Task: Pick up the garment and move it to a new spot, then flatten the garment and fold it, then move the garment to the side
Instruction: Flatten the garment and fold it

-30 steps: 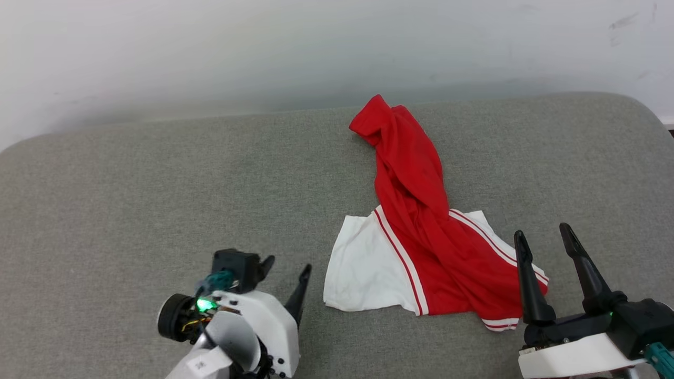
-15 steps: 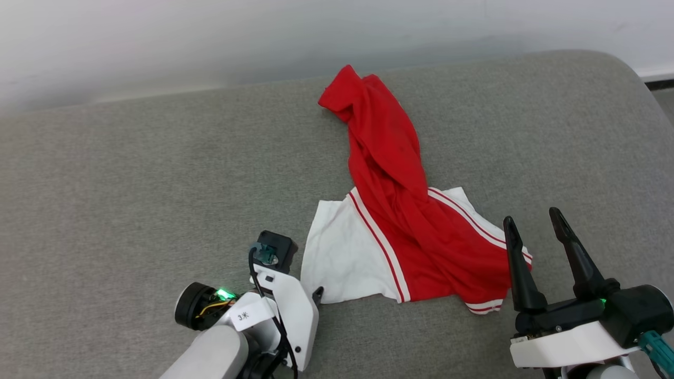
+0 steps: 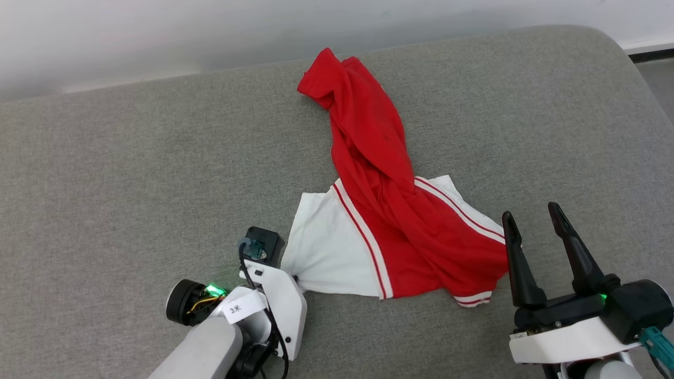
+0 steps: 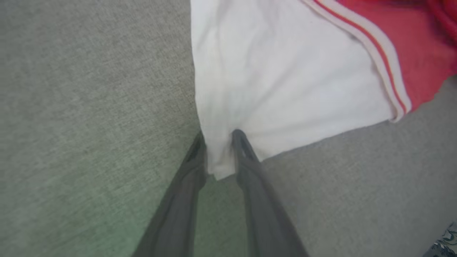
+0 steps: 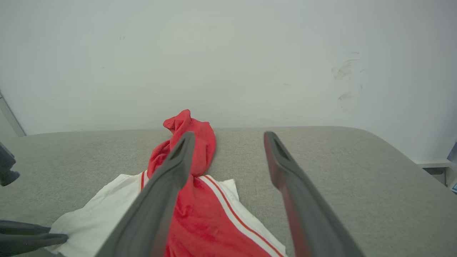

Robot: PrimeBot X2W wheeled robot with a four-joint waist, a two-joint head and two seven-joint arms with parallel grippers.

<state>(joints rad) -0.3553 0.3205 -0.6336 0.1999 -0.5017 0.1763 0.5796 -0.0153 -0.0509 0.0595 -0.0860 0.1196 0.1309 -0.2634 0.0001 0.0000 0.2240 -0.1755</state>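
**Desk:** Where does the shirt (image 3: 379, 173) lie?

**Photographer:** On a grey cushion (image 3: 131, 173) before a pale wall (image 3: 210, 31), a little right of middle in the head view. The red body is twisted into a rope that runs away toward the wall and ends in a bunched knot near the cushion's far edge. The near end fans out, with a white sleeve (image 3: 321, 247) flat on the robot's left, set off from the red by striped trim, and a second strip of white showing along the right side.

**Desk:** And the left gripper (image 4: 219, 135)?

**Photographer:** Down at the near left corner of that sleeve. In the left wrist view its two dark fingers stand narrow with the white corner pinched between them, and creases run from the cloth into the grip. In the head view the corner is drawn to a point under the white wrist.

**Desk:** The right gripper (image 3: 529, 211)?

**Photographer:** Spread wide and holding nothing, just beside the shirt's near right edge, fingers pointing toward the wall. One finger (image 3: 518, 263) crosses the red hem in the head view. Whether it touches the cloth, I cannot tell.

**Desk:** Any lettering visible?

**Photographer:** None can be made out among the folds.
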